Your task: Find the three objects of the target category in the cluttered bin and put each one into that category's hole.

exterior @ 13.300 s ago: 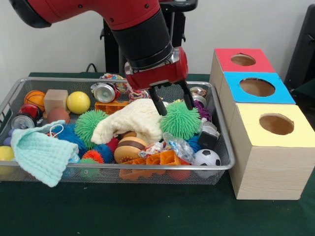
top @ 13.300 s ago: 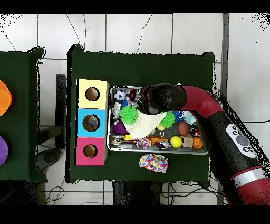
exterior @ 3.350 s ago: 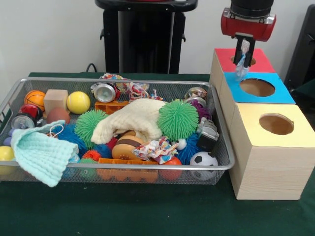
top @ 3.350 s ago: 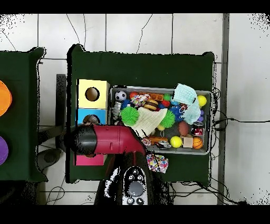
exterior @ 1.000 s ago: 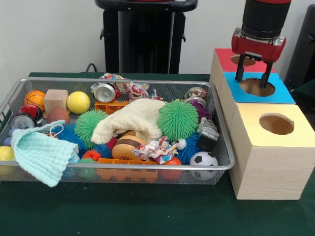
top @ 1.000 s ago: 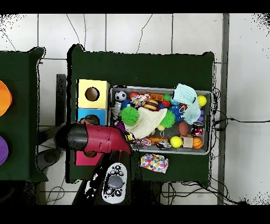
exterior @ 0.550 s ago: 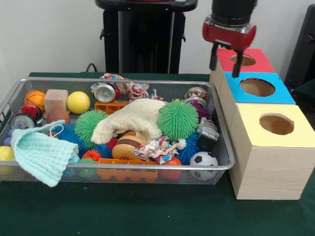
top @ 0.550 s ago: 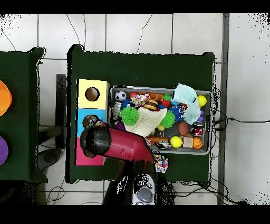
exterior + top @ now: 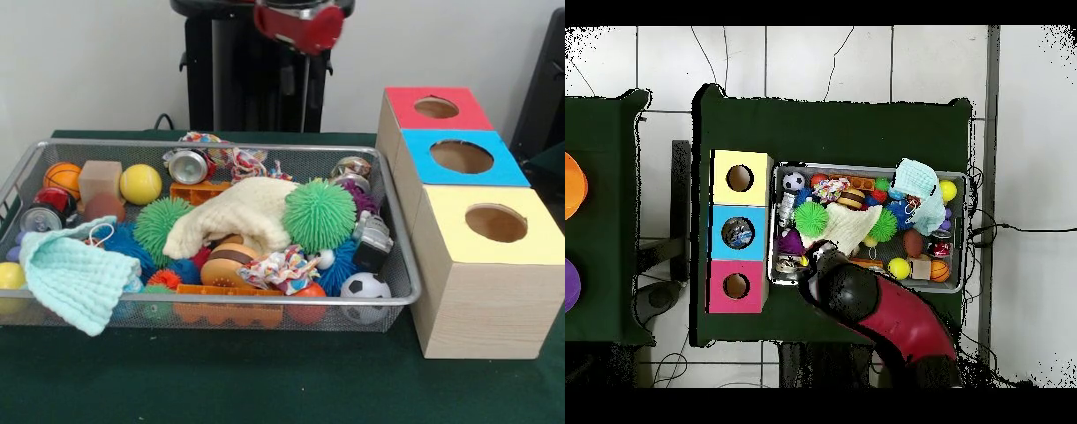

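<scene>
Wire mesh bin (image 9: pixel 399 299): crumpled colourful wrapper (image 9: pixel 284 268) near its front rim, silver can (image 9: pixel 188 165) at the back.
Blue-topped wooden box (image 9: pixel 415 146): right of bin; delivered clear wrapper (image 9: pixel 738 234) visible inside its hole.
Red gripper (image 9: pixel 298 69): returned above bin's back edge from that box; finger state cannot be told; next search pending.

It looked like a robotics lab — a test cell rather than a home. A green-clothed table (image 9: pixel 835 130) stood on a pale tiled floor (image 9: pixel 815 60) with loose cables (image 9: pixel 715 55) trailing across it, a bare white wall (image 9: pixel 97 62) behind — and the robot's black pedestal (image 9: pixel 252 79) at the table's far side.
</scene>
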Tool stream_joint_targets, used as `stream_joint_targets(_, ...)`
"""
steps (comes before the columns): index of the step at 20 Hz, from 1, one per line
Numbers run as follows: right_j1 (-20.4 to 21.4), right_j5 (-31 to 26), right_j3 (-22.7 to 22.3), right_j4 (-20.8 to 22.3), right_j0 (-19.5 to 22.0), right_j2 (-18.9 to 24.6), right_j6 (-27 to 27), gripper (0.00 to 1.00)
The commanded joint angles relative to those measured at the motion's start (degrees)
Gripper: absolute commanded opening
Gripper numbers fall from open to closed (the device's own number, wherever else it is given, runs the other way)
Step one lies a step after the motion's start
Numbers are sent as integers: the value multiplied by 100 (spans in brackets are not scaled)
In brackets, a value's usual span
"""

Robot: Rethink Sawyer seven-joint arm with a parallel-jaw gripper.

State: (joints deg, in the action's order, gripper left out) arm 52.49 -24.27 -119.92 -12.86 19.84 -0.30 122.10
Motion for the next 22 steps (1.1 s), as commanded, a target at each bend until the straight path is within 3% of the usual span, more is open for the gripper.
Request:
stream_joint_targets(1,210,761,-1031,847,1079,1092,-1237,100)
stream_joint_targets(14,-291,1097,-615,2557,1692,1254,-614,100)
stream_joint_targets(22,-526,975,-329,2999,1702,1303,-346,100)
